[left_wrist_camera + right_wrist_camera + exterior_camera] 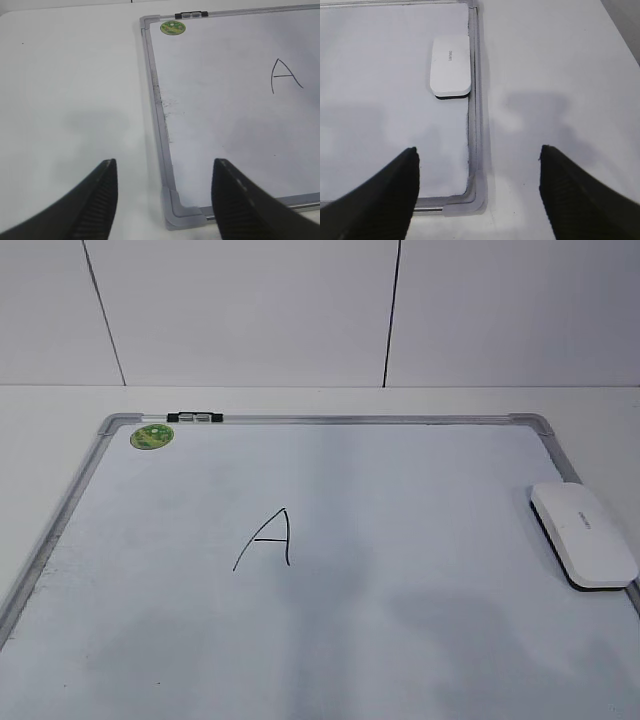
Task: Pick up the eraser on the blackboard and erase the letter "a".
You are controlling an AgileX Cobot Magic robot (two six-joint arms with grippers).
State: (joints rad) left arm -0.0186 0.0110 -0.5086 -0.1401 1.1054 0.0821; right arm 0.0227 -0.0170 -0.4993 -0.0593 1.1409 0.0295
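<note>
The blackboard [330, 420] lies flat on the white table. The white eraser [583, 533] rests on it by its right frame edge, and shows in the right wrist view [451, 65] ahead of my right gripper [479, 149]. That gripper is open and empty, above the board's near right corner. My left gripper [164, 162] is open and empty, above the board's near left corner [177, 212]. No small lowercase "a" shows. A tall pointed capital "A" [268, 538] is drawn mid-board, also in the left wrist view [285, 75]. Neither gripper shows in the exterior view.
A round green sticker [152, 436] sits at the board's far left corner, with a small black-and-silver clip [195, 417] on the far frame beside it. A white wall stands behind the table. Bare tabletop [65, 90] lies left of the board and also to its right [555, 75].
</note>
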